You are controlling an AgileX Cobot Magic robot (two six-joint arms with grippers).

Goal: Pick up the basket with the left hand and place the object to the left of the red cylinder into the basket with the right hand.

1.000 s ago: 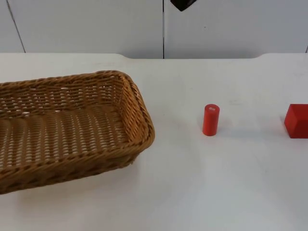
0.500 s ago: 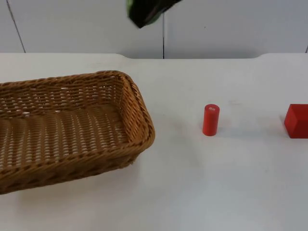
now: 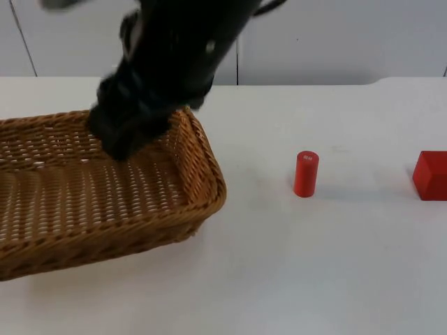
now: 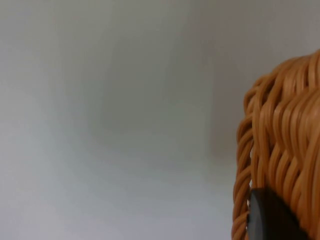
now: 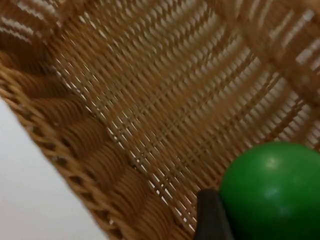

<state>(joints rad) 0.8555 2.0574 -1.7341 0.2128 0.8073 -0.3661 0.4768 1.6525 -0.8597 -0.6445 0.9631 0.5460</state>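
The white table ended at a grey partition wall. The right gripper hung above the wicker basket, closed on a green ball, its arm slanting down from the wall side. The left gripper held the basket's rim. Beyond the basket stood a red cylinder, then a red block.

Basket left of cylinder; block right.
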